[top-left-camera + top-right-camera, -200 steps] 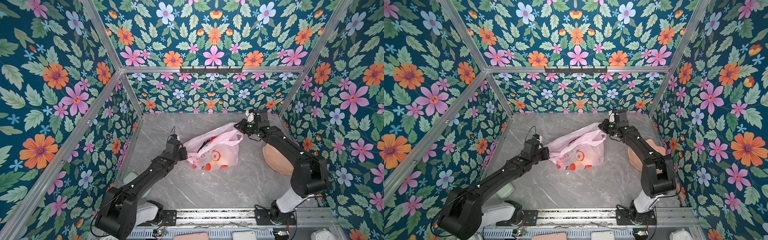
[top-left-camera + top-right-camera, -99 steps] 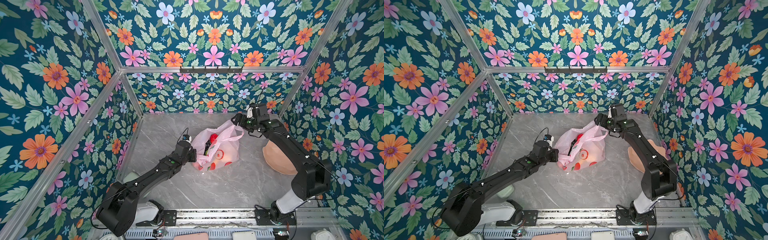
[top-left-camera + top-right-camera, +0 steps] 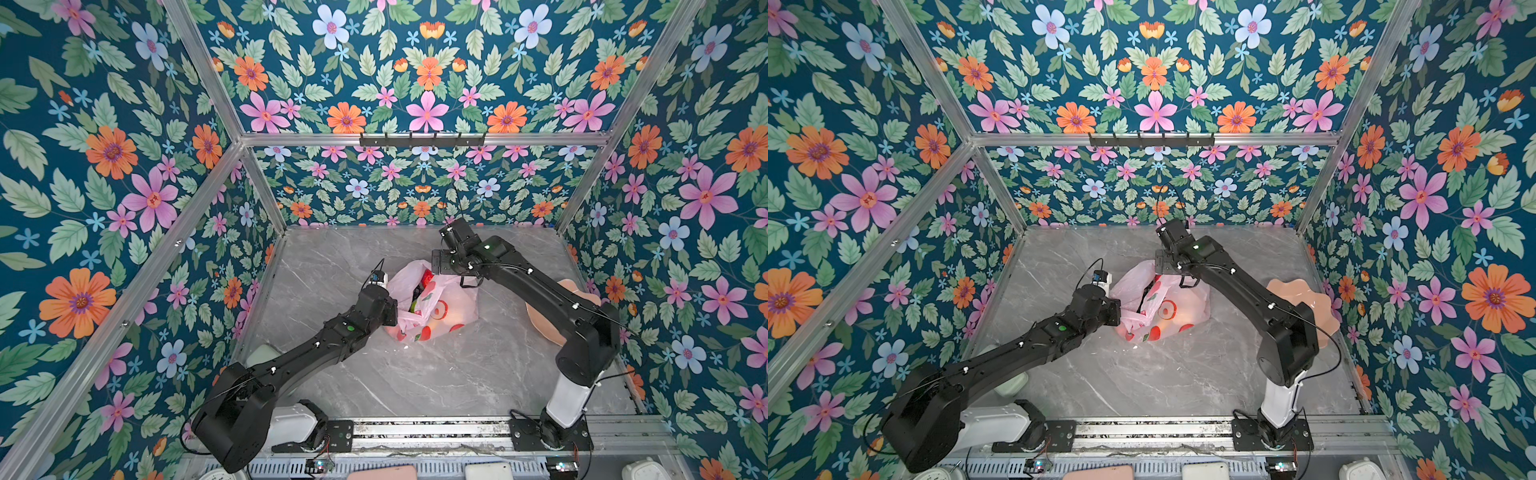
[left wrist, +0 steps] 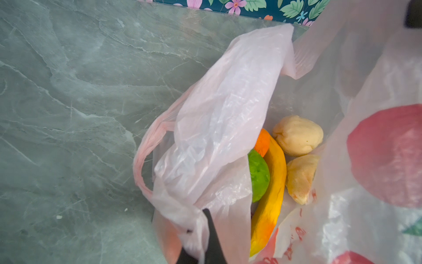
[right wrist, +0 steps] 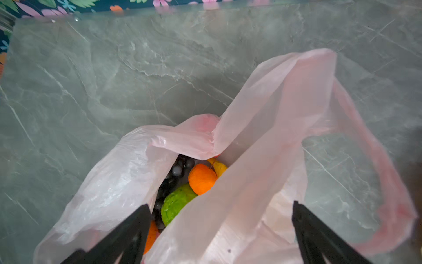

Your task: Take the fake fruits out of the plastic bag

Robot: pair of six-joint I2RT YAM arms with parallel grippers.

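Observation:
The pink plastic bag lies bunched mid-table with its mouth gaping. My left gripper is shut on the bag's near rim film. My right gripper hangs open over the far side of the mouth, with loose film between its fingers. The fake fruits lie inside: a yellow banana, a green fruit, an orange, two cream lumps and a dark grape bunch. A red fruit shows at the opening.
A peach scalloped plate sits by the right wall, partly behind the right arm. A pale green object lies under the left arm near the left wall. A black hook rail crosses the back wall.
The right gripper let go of the bag handle, opened, and swung left over the mouth. The left gripper carried the rim rightward, bunching the bag.

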